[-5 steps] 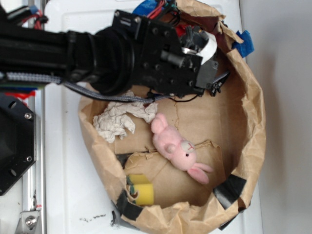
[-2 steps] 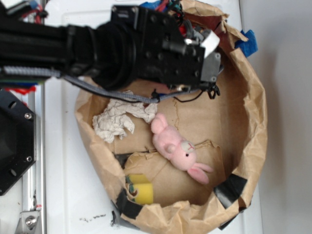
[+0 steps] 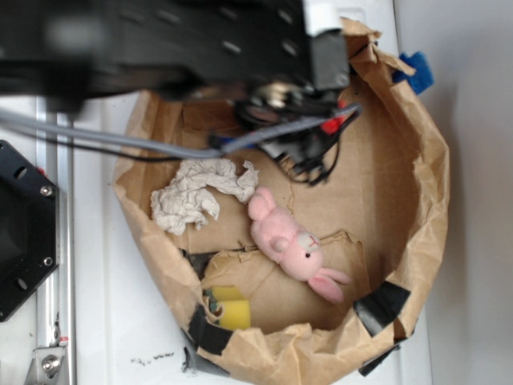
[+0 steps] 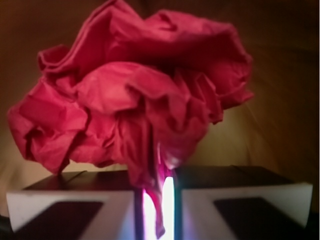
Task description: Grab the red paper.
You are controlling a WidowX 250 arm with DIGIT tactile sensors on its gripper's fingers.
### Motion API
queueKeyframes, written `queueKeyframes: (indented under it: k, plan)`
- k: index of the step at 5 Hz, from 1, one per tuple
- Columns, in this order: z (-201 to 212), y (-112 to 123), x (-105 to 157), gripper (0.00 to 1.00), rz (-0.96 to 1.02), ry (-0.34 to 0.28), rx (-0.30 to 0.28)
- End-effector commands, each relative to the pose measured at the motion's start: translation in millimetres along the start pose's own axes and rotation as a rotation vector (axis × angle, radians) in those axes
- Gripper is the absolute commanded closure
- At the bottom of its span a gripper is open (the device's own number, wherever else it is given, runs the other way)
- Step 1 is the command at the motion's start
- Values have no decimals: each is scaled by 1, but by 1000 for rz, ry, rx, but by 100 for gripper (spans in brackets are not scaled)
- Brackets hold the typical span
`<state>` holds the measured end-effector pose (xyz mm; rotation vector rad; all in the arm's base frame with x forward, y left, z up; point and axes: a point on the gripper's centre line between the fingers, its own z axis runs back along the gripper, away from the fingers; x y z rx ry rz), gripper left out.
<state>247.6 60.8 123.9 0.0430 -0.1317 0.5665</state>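
Observation:
In the wrist view the red paper [image 4: 135, 95] is a bright red wrinkly wad that fills most of the frame. My gripper [image 4: 155, 187] is shut on a fold of its lower edge, with a strip of it pinched between the two white fingers [image 4: 75, 200]. The wad stands out in front of the jaws against the brown bag wall. In the exterior view my arm [image 3: 160, 40] is a large blurred black shape over the top of the bag. There the jaws and the red paper are hidden under it.
A brown paper bag [image 3: 433, 200] with a rolled rim holds an off-white crumpled paper wad [image 3: 192, 196], a pink plush rabbit [image 3: 288, 245] and a yellow object [image 3: 232, 309]. Cables [image 3: 313, 148] hang from the arm. A blue object [image 3: 417, 68] lies outside the bag's upper right.
My arm has come up toward the camera and now looks larger and blurred. The gripper head is still over the bag's upper part. The bag's rim has shifted a little.

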Motion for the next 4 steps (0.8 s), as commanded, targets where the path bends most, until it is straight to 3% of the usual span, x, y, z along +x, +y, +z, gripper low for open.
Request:
queueKeyframes:
  k: [1, 2, 4]
  plan:
    - [59, 2, -16, 100, -288, 108, -80]
    - [57, -8, -24, 100, -375, 128, -69]
    - [56, -10, -25, 100, -348, 68, -69]
